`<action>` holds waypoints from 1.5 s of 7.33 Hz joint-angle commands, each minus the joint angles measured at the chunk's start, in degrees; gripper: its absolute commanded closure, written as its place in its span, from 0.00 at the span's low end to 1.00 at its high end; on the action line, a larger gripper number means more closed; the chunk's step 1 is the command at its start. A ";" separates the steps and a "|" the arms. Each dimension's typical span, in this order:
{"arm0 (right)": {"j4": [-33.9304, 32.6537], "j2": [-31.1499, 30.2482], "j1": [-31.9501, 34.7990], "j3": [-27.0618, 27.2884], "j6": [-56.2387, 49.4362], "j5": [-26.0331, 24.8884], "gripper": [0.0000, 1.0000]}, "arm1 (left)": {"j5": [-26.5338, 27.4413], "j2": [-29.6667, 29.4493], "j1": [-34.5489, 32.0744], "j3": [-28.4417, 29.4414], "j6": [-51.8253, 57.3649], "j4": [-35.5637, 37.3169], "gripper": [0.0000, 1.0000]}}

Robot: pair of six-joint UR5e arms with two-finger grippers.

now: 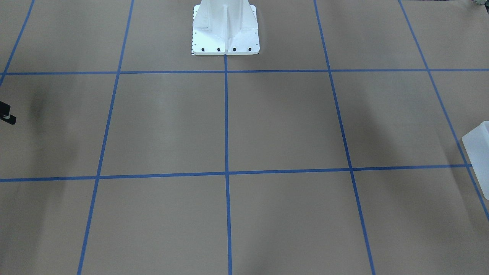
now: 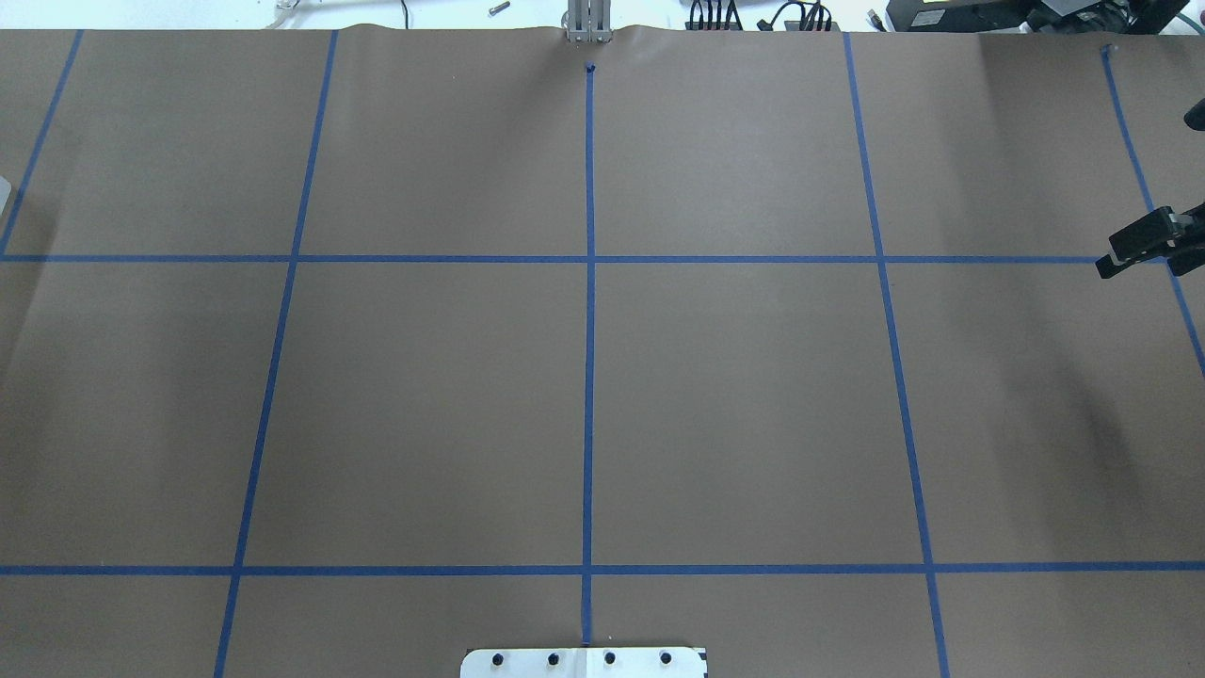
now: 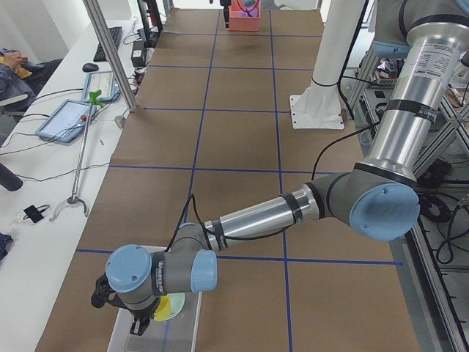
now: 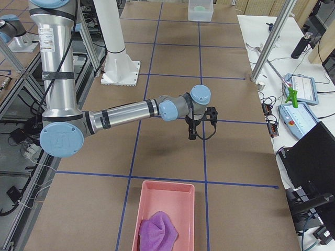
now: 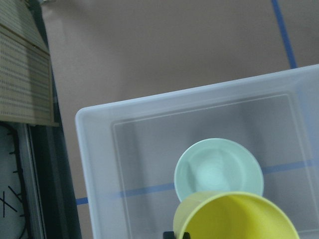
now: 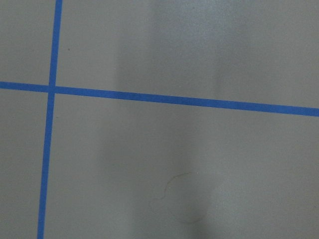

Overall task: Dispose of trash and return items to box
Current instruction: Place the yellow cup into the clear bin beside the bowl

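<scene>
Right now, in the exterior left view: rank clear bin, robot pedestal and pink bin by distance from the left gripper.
1. clear bin: near end, right under the left gripper.
2. robot pedestal: mid-table, robot's side.
3. pink bin: far end.

I'm looking at the bench (image 2: 734, 405) now: brown paper cover, a blue tape grid (image 2: 589, 377) across it. The white pedestal base (image 1: 226, 46) is bolted on at the robot's edge. A clear plastic bin (image 5: 94, 164) sits at the left end and a pink bin (image 4: 175, 201) at the right end.
</scene>
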 commanded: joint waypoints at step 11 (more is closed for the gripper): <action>1.91 -0.15 -0.35 -0.62 2.04 0.00 0.00 | 3.53 0.32 6.58 14.13 -14.27 -17.89 1.00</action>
